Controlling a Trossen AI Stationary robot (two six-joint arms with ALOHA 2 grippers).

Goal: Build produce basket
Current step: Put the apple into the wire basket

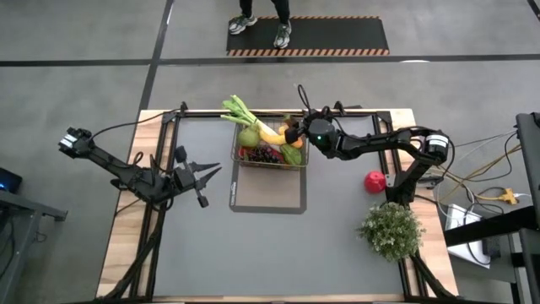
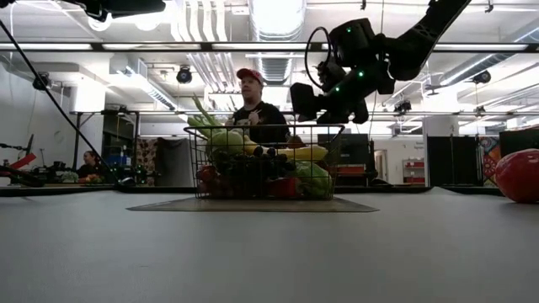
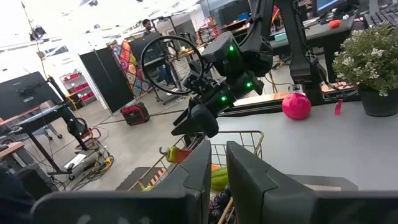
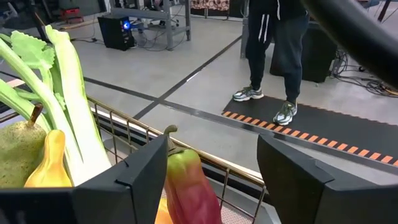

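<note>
The wire basket stands on a dark mat at the table's far middle. It holds a leek, a pear, a banana, dark grapes and other produce. My right gripper hovers open over the basket's far right corner. A red-green pepper lies between its fingers, stem up. A red apple rests on the table to the right. My left gripper hangs shut and empty left of the basket. My right gripper reaches in nearly level from the table's right, with its fingers standing wide on either side of the pepper's stem end. The pepper lies close beside one finger. Whether they touch I cannot tell. The pepper's lower end is out of the picture.
A bushy potted plant stands near the table's right front. A person stands beyond the far edge, behind the basket. The near half of the grey tabletop is bare but for the plant.
</note>
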